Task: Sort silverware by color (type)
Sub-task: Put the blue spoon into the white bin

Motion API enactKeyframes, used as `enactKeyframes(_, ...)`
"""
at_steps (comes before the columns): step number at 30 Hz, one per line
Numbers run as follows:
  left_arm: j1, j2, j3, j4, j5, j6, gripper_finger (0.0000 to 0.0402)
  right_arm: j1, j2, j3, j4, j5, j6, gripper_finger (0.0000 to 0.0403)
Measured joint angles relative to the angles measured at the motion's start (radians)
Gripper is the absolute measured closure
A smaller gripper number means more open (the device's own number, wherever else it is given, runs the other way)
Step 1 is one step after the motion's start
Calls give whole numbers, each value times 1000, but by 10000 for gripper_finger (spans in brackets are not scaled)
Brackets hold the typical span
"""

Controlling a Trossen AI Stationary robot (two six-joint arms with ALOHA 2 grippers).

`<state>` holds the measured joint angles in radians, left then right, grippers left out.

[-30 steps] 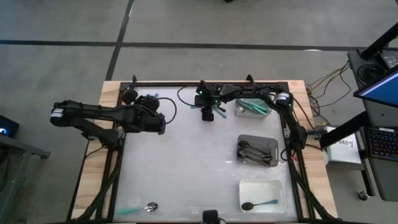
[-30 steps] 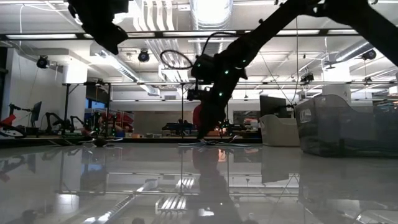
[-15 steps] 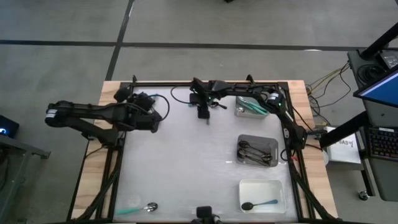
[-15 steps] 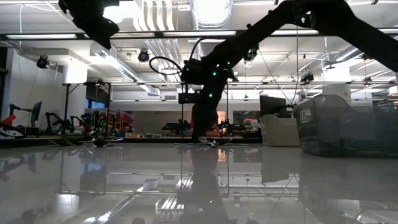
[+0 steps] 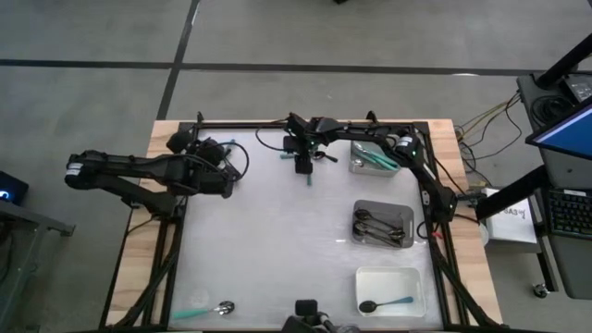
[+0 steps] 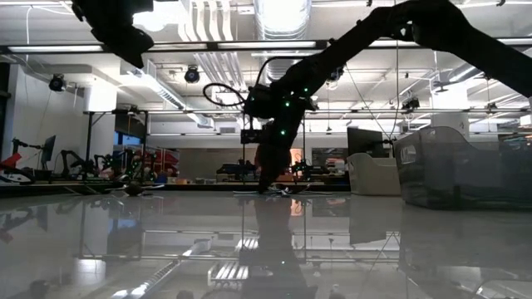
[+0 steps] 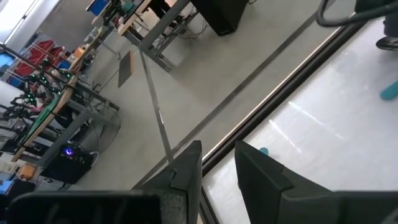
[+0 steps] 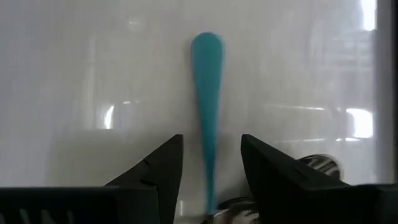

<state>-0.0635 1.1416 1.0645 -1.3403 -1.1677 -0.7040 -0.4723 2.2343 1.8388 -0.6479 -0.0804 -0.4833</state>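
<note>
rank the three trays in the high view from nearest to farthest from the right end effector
From the right end effector, at the table's far edge:
1. Tray with teal-handled spoons, far right corner.
2. Grey tray of metal spoons, midway down the right side.
3. White tray, near right corner, holding one teal-handled spoon.

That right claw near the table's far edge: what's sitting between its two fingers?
In the right wrist view, a teal spoon handle runs up between the open fingers of the right gripper, lying on the white table.
</note>
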Motion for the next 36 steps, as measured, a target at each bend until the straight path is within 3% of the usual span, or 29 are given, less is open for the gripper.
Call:
enactKeyframes(8, 0, -1, 0, -3, -1, 0, 322, -41, 12, 2, -11, -68, 24, 261)
enactKeyframes(12, 0, -1, 0, -3, -1, 0, 322, -54, 13, 2, -28, -130, 51, 304)
enactKeyframes(18, 0, -1, 0, -3, -1, 0, 322, -57, 13, 3, -71, -139, 54, 384)
enactKeyframes(36, 0, -1, 0, -3, -1, -12, 322, -54, -92, -2, -141, -166, 84, 393)
